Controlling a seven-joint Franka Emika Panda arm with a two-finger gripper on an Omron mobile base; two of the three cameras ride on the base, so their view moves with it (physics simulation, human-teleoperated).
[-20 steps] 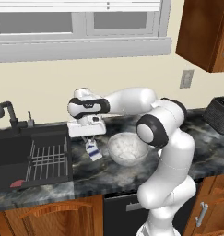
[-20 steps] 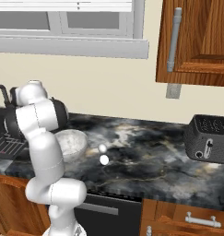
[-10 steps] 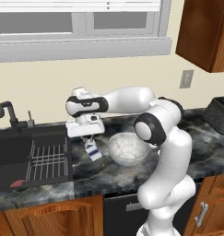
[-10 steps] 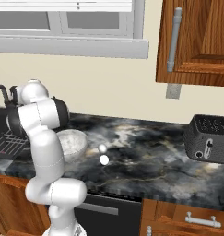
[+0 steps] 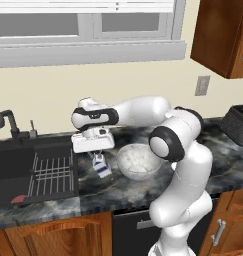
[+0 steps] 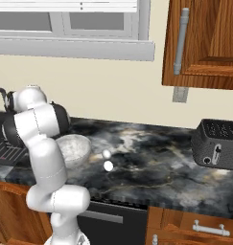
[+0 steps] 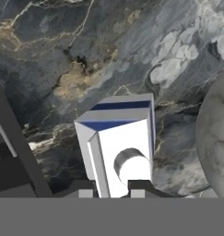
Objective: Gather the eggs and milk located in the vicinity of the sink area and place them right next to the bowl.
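Partly hidden by the arm, the claw pinches the milk beside the bowl

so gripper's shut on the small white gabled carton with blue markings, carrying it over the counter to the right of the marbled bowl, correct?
Wrong side. In the left base view the gripper holds the small white blue-marked carton to the left of the marbled bowl, between it and the dark sink basin. The rest stands.
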